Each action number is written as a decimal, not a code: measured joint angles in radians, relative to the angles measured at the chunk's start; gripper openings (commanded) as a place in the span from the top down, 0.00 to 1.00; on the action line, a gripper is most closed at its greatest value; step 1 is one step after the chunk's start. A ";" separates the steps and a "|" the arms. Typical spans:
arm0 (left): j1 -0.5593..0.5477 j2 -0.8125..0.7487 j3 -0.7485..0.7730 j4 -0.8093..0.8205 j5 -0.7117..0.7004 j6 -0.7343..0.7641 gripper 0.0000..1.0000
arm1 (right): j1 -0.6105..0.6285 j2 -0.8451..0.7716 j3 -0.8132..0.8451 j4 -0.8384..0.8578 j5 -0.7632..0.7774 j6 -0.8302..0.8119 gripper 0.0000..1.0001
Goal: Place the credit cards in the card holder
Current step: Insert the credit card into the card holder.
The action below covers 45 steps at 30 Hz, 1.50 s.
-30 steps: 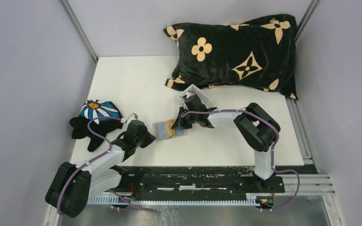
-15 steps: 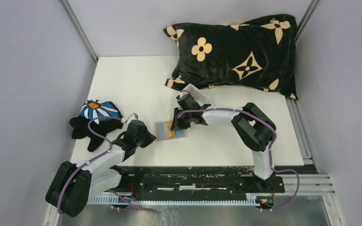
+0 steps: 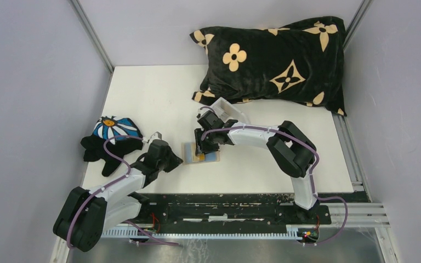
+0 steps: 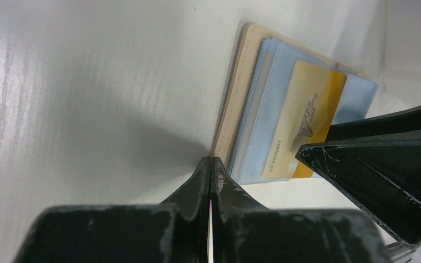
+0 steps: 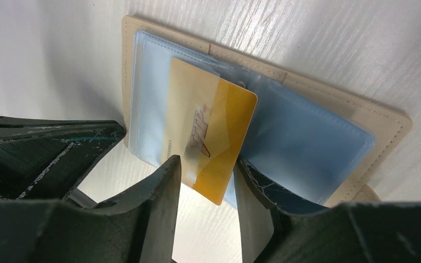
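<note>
White table (image 3: 153, 93) between plain grey walls (image 3: 33, 82), black flower-patterned pillow (image 3: 274, 60) at the back

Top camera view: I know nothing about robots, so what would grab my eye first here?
Probably the big black pillow with cream flowers, at the far right corner of the table. Then the yellow card sticking half out of the tan card holder near the front middle, the right gripper open astride it and the left gripper pinched shut beside the holder. A black glove with a blue-and-white flower lies at the left edge.

One card holder (image 5: 385, 118), one yellow card (image 5: 219, 126), one pillow (image 3: 274, 57), one flowered cloth (image 3: 112, 131).
</note>
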 measured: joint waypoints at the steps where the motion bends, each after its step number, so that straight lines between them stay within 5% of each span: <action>1: 0.000 0.000 0.000 0.000 0.003 0.000 0.97 | 0.002 0.000 0.004 -0.009 0.004 -0.003 0.50; 45: -0.006 -0.006 -0.016 0.038 0.087 0.053 0.97 | 0.093 0.143 0.331 -0.354 0.077 -0.097 0.34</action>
